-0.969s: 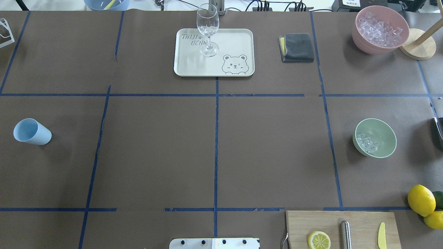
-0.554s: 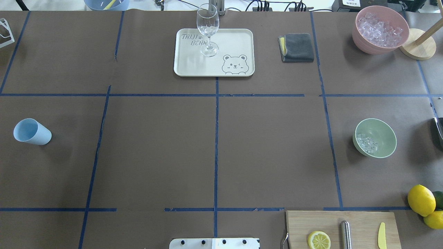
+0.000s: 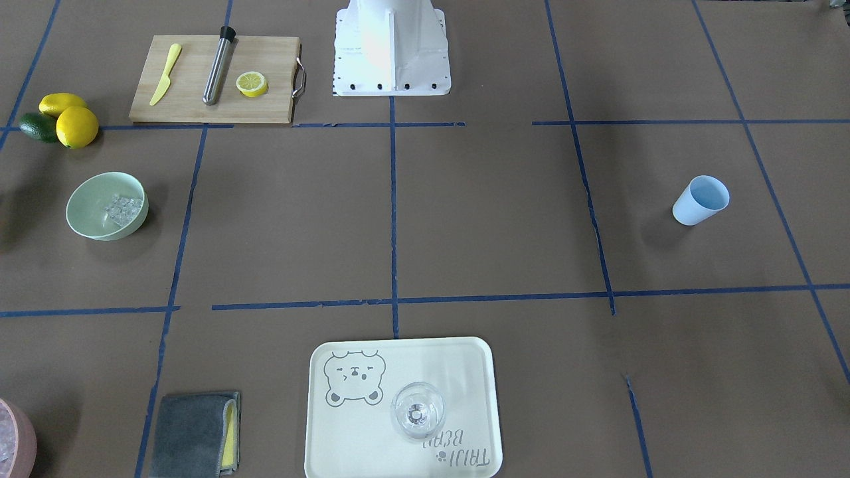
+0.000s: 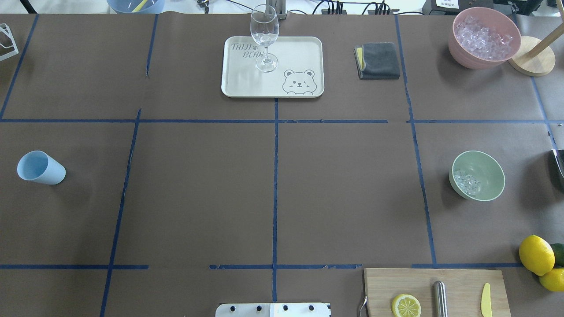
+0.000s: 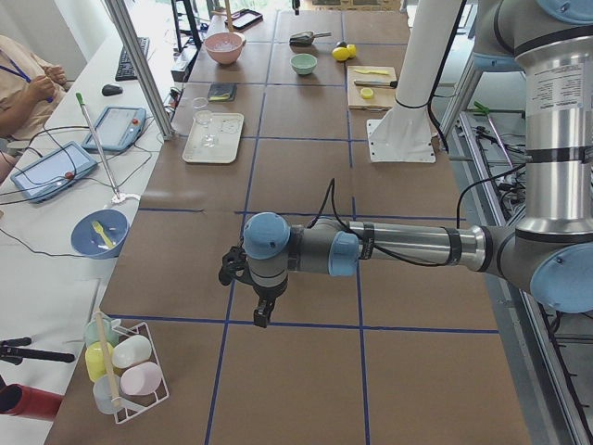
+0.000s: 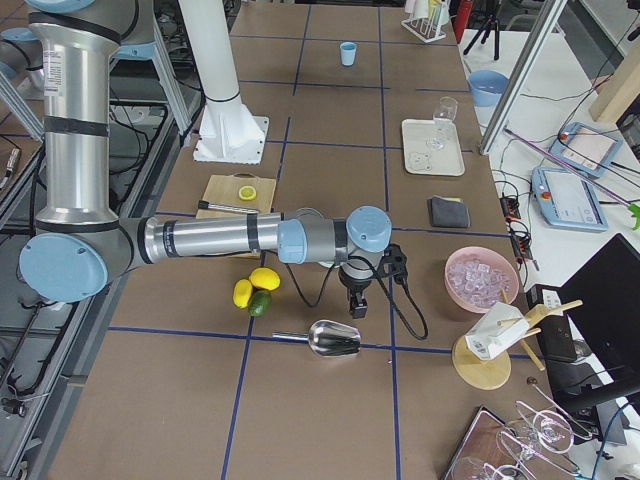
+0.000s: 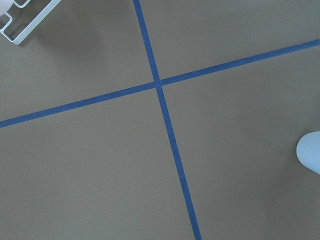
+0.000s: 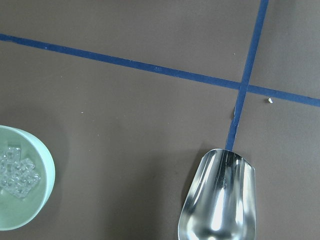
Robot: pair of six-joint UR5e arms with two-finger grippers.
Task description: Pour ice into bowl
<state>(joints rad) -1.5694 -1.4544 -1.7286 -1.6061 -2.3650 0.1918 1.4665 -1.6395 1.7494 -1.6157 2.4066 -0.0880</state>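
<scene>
Overhead exterior: smooth round mint bowl (image 4: 488, 169) w/ glassy ice (image 4: 467, 181); left pincer (image 5: 262, 317), right pincer (image 6: 357, 308): can't tell.

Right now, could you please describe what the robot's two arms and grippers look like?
Both the left arm and the right arm are silver-grey metal tubes with pale blue joint caps. The left gripper and the right gripper are black, and a black cable loops from each wrist. The left arm's upper section carries a white label.
</scene>
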